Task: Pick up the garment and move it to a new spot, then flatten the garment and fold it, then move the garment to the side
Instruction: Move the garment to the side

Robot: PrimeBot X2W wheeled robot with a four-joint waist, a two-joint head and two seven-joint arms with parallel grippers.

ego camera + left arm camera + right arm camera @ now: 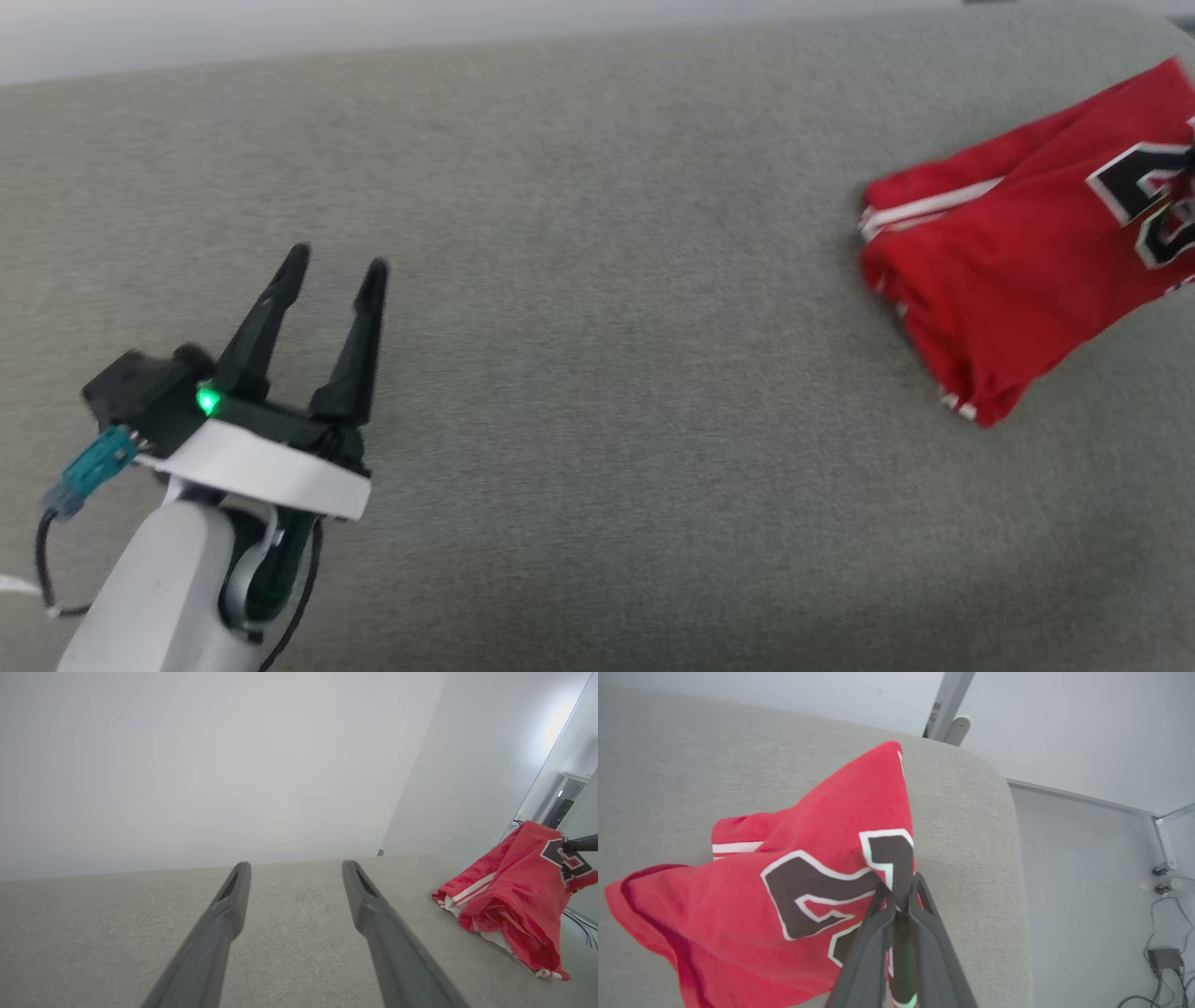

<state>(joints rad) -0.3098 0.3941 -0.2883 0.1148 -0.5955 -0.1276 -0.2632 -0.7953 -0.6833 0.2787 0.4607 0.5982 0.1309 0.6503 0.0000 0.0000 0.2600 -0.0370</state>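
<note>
While the left pincer (338,263) hovers with fingers spread over the grey fabric bench (597,392), the right pincer (902,895) pinches the folded red garment (1008,280) at its black numeral, tenting it up near the bench's right end, lower edge resting there.

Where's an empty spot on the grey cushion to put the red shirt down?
The wide middle of the cushion, between the open left fingers and the red shirt, is bare. The right end is crowded: the shirt bunches there, pinched by the right fingers.
</note>
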